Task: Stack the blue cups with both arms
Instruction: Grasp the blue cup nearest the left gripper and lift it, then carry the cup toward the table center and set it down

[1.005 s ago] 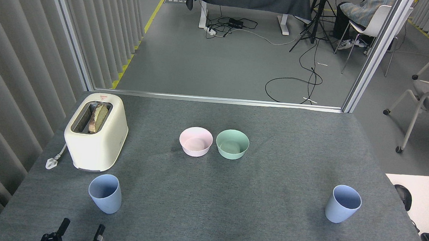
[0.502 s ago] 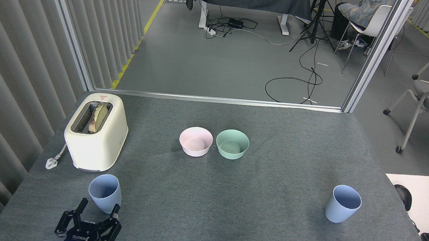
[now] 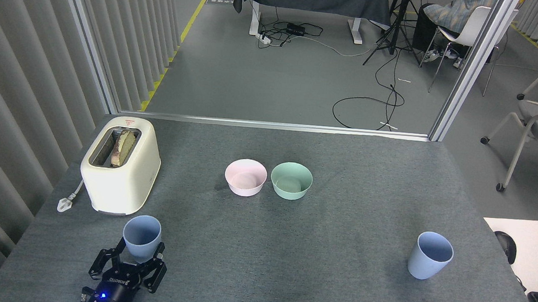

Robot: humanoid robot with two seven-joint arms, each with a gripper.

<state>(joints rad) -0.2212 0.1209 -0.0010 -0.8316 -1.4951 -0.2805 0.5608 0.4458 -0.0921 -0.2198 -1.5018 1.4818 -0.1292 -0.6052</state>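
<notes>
While its black fingers [image 3: 119,249] stand spread on either side of the near blue cup [image 3: 142,237], the left gripper [image 3: 138,252] reaches the tumbler's lower wall at the table's [image 3: 288,268] front left corner, though whether the pads press it I cannot tell. Just behind that cup stands a cream toaster [image 3: 121,166] with bread in its slot, and a pink bowl [image 3: 246,177] and a mint-green bowl [image 3: 291,180] sit side by side mid-table. Well apart at the right, the other blue cup [image 3: 429,256], matte and tapering, stands upright on the grey felt-like cloth.
</notes>
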